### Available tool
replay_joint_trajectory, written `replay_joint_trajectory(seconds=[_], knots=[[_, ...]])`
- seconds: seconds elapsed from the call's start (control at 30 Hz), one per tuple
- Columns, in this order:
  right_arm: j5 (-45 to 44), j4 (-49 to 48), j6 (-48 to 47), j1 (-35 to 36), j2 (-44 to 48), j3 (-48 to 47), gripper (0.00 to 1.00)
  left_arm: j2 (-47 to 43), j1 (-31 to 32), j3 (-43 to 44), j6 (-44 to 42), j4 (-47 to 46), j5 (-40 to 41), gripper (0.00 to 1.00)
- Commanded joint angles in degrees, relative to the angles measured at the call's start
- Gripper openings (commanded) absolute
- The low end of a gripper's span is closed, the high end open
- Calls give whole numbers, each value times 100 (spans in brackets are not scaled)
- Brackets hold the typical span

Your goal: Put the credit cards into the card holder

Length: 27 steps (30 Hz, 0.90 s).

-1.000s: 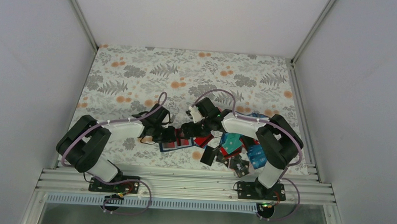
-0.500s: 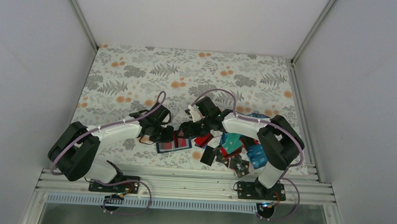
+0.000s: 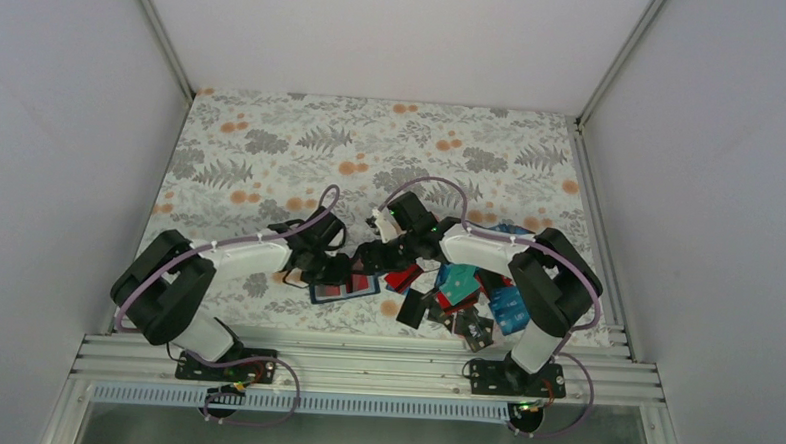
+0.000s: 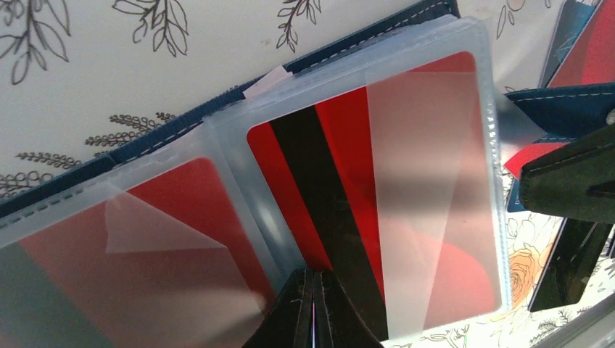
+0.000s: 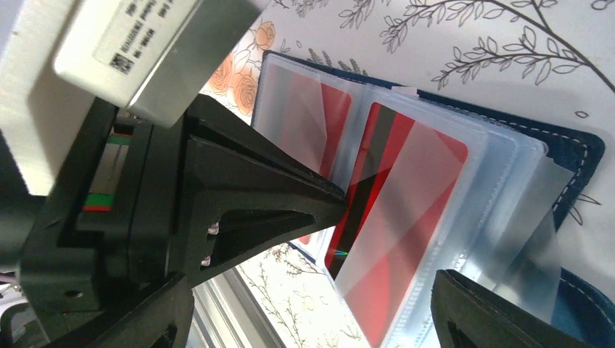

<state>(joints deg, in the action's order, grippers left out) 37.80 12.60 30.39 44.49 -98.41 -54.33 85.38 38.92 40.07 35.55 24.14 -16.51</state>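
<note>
The navy card holder (image 3: 344,289) lies open near the table's front, its clear sleeves up. In the left wrist view a red card with a black stripe (image 4: 341,145) sits in the right sleeve and another red card (image 4: 167,217) in the left sleeve; the navy cover (image 4: 167,130) shows behind. My left gripper (image 4: 313,304) is shut, its tip pressed at the striped card's near edge; it also shows in the right wrist view (image 5: 339,200). My right gripper (image 5: 312,319) is open and empty above the holder (image 5: 580,145). Loose credit cards (image 3: 466,295) lie piled to the right.
The floral table cover (image 3: 392,152) stretches to the back. White walls enclose both sides. An aluminium rail (image 3: 363,366) runs along the near edge. The card pile spreads under my right arm (image 3: 488,248).
My left arm drew back to the left half a second ago and has come back right, its tip on the holder again. The right arm has hardly moved.
</note>
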Motion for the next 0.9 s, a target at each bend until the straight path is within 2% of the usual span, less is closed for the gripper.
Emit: replay_joint_trajectory(seconds=[0.0,0.67,0.87], knots=[[44,-135,-8,47,-84,55,83,206,72,-20,13,-199,10,2],[196,-209,89,51,-208,142,84,316,101,-157,40,-354,-19,2],[-370,143,38,51,17,55,85,295,100,-209,57,-365,-14,2]])
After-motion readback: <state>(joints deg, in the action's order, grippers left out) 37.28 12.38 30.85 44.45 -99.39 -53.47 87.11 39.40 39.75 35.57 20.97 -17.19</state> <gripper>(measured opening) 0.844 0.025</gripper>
